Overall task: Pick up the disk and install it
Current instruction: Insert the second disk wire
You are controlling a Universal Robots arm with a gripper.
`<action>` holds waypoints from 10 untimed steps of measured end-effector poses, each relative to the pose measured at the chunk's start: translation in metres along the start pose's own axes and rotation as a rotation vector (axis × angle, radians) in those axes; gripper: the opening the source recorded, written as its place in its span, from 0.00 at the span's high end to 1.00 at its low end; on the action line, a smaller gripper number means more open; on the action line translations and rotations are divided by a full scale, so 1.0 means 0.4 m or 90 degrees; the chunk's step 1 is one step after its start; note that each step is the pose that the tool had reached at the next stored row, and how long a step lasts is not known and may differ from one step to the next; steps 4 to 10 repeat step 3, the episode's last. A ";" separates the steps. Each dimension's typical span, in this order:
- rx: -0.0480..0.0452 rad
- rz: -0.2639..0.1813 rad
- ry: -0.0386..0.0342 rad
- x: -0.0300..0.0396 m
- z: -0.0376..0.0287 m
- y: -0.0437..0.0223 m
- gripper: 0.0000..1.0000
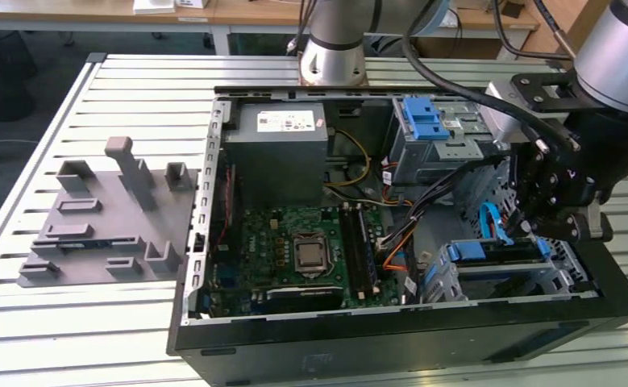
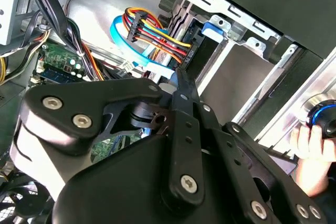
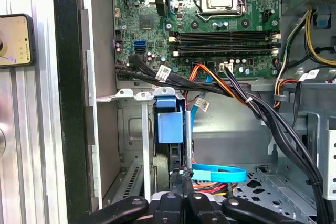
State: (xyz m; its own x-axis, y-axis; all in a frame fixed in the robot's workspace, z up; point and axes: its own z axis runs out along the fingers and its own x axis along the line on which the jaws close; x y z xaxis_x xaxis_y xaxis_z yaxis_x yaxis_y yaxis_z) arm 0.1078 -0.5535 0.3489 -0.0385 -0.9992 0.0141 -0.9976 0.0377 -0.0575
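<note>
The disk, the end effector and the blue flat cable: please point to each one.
disk [image 3: 170, 124]: first wrist view, on its blue plastic end in the bay.
end effector [image 3: 184, 174]: first wrist view, between its fingertips.
blue flat cable [image 3: 220, 172]: first wrist view, on its flat loop.

A slatted, pale metal surface carries an open black computer case, lying on its side directly below the gripper. Well apart from the gripper, beyond the case toward the exterior view's left, a grey fixture plate with upright blocks lies on the slats.
</note>
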 end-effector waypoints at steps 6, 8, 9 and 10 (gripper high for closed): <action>0.0000 0.000 0.0000 0.000 0.000 0.000 0.89; 0.0000 0.000 0.0000 0.000 0.000 0.000 0.89; 0.0000 0.000 0.0000 0.000 0.000 0.000 0.89; 0.0000 0.000 0.0000 0.000 0.000 0.000 0.89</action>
